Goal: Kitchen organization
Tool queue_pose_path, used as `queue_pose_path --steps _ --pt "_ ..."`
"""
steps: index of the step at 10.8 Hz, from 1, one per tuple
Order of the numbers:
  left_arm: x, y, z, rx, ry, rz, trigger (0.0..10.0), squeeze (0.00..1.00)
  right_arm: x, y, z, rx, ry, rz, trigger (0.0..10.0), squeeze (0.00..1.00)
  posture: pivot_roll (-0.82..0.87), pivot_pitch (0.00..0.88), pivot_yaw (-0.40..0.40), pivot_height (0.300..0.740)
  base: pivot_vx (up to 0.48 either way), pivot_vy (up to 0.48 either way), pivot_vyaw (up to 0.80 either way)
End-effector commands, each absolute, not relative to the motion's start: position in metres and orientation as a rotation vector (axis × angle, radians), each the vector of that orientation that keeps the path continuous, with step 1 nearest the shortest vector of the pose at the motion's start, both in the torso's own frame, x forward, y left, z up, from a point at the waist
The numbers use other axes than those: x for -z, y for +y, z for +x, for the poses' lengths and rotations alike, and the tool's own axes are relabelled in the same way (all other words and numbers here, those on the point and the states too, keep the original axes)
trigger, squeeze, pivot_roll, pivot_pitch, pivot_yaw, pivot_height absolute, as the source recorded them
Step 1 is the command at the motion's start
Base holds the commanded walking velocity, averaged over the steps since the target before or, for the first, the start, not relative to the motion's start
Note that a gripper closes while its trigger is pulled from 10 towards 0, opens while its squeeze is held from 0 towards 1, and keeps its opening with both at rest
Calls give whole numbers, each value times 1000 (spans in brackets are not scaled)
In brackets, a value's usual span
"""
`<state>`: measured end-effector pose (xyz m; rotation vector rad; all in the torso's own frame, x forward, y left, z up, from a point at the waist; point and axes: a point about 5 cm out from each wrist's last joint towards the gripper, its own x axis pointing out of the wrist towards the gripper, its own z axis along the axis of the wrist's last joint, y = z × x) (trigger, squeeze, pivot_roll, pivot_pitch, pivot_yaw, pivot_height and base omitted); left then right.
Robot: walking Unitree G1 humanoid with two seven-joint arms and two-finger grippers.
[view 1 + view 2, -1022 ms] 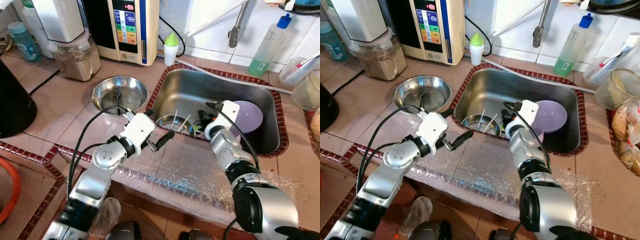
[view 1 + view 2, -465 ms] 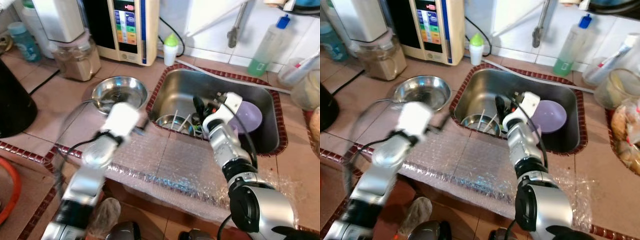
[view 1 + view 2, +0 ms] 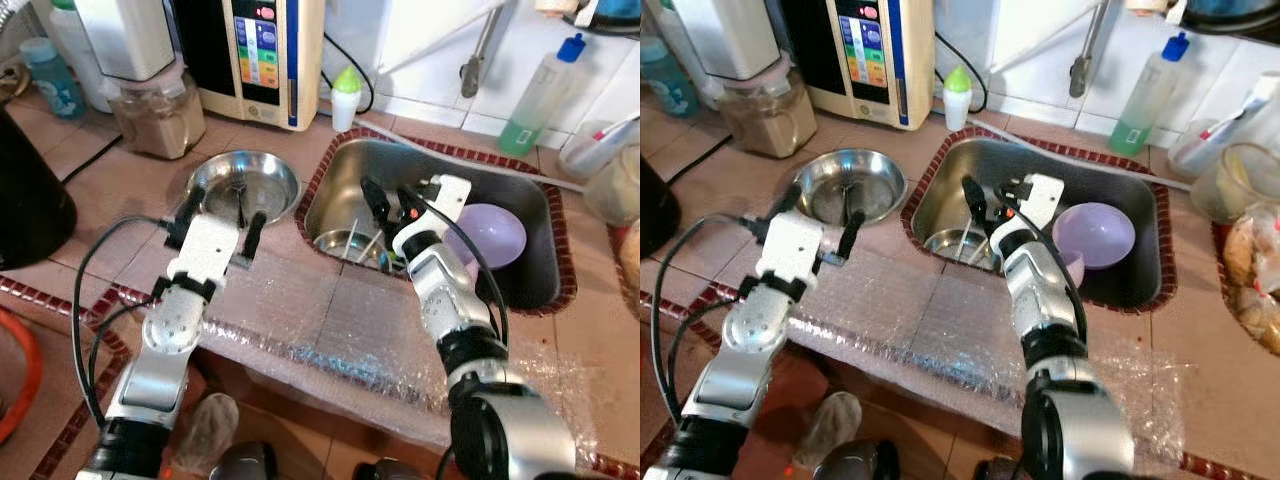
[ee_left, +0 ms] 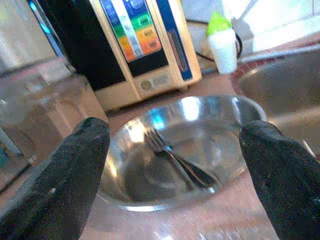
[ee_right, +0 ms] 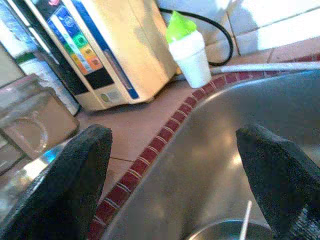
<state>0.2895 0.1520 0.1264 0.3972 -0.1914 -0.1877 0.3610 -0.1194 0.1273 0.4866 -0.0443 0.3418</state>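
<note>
I'm hovering the left gripper, fingers spread and empty, just short of the steel bowl holding a fork on the counter. The right gripper is hanging spread and empty over the sink. I'm judging the bowl's slick rim could skid toward the sink edge; open counter is lying left of it

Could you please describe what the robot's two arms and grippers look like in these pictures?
Both arms are jointed silver metal with black sections and loose black cables looping alongside. Each wrist ends in a boxy white housing. The left gripper and right gripper each carry two long, matte black fingers with rounded tips.
</note>
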Motion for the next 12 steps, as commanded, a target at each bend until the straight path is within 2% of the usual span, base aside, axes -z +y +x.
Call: queue_pose_path --steps 1,3,4,5,6,7,8,12 --pt "-122 150 289 196 -195 408 10000 0 -133 -110 355 -451 -59 468 10000 0 18 44 -37 740 0 0 0" --pt "-112 149 288 216 -161 400 8196 0 -139 -94 338 -642 -75 413 10000 0 0 46 -30 740 0 0 0" --pt "-107 147 290 230 -152 396 1647 0 -139 -90 330 -686 -68 373 10000 0 -7 46 -28 740 0 0 0" --pt "-105 148 293 228 -142 396 0 0 -139 -89 327 -693 -62 361 10000 0 -12 43 -24 740 0 0 0" --pt "-102 149 295 226 -125 396 0 0 -142 -88 325 -712 -58 379 10000 0 -13 42 -21 740 0 0 0" --pt "-99 150 296 229 -118 397 0 0 -145 -80 314 -844 -25 400 10000 0 -14 41 -20 740 0 0 0" --pt "-97 151 296 234 -117 398 0 0 -141 -78 309 -896 11 359 10000 0 -13 37 -21 740 0 0 0" --pt "-94 154 296 231 -112 401 0 0 -121 -83 310 -847 148 188 10000 0 -7 34 -28 740 0 0 0"
